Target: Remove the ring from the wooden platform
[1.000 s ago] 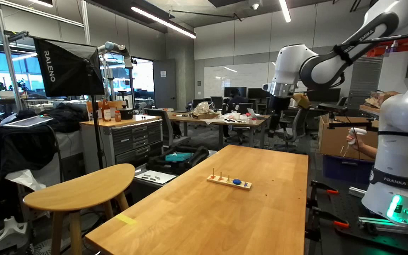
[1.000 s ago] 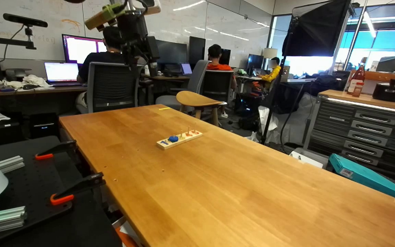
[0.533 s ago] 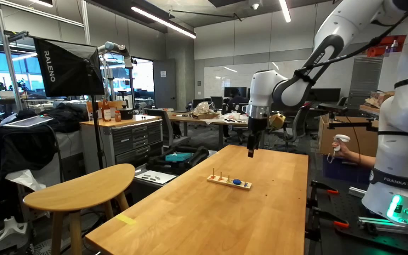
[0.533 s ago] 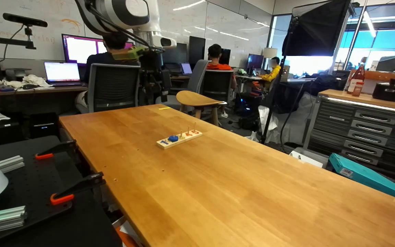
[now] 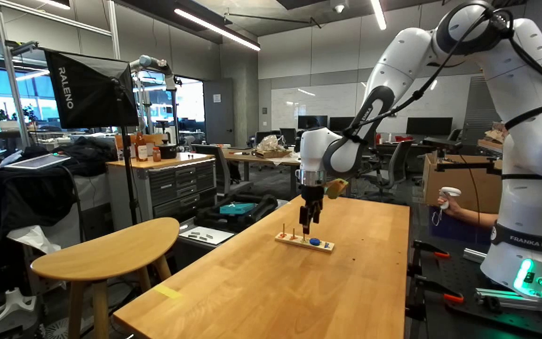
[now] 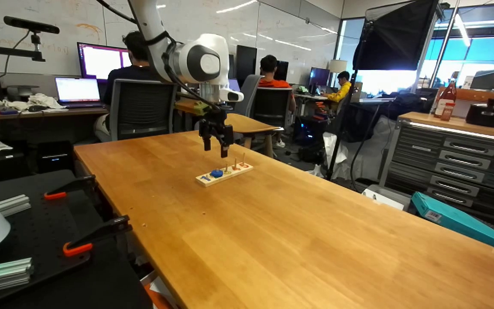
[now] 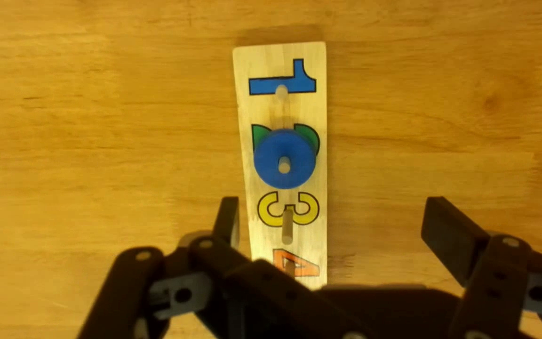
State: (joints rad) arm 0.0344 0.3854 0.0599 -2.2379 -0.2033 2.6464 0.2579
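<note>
Platform (image 7: 306, 110), pale wood, one: lying on the long wooden table (image 6: 272, 240). Numerals (image 7: 264, 86) on the platform in the wrist view, four: blue 1, green 2, yellow 3, orange 4. Pegs (image 7: 287, 230) there, four, with a fifth past the 4 in both exterior views. Blue ring (image 7: 267, 160), one: around the peg at the platform's 2, partly covering that numeral. My Robotiq claw (image 7: 332, 205), one: above the platform, its two fingers (image 7: 452, 235) spread wide apart; in the wrist view I see one just beside the platform, one well apart. Orange-tipped clamps (image 6: 103, 232), two: well apart from the platform.
</note>
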